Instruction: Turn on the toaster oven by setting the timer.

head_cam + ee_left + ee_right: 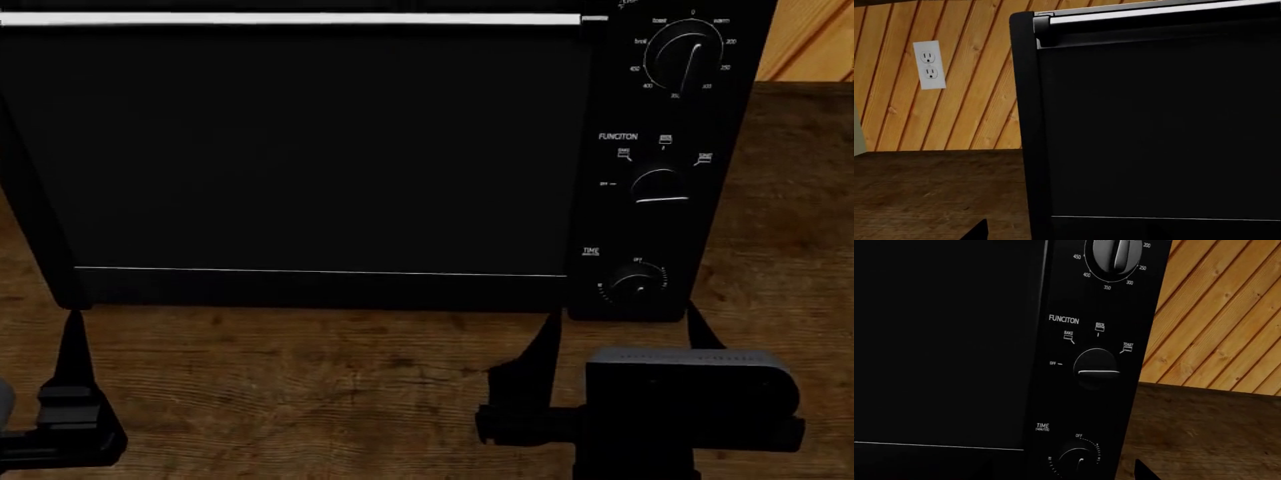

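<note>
The toaster oven [320, 150], a large black box with a dark glass door, fills the head view and stands on a wooden counter. Its three knobs form a column at the right. The timer [638, 285], labelled TIME, is the lowest knob; it also shows in the right wrist view [1079, 461]. My right gripper [621, 335] is open just in front of and below the timer, with one finger [541, 350] on each side of it, not touching. My left gripper [54, 400] is open and empty at the oven's lower left corner; only one of its fingers [977, 231] shows.
The FUNCTION knob [1097, 370] and the numbered temperature knob [1115, 252] sit above the timer. A wall outlet [929, 65] is on the wood-panelled wall left of the oven. The wooden counter [307, 390] runs in front of the oven and to both sides.
</note>
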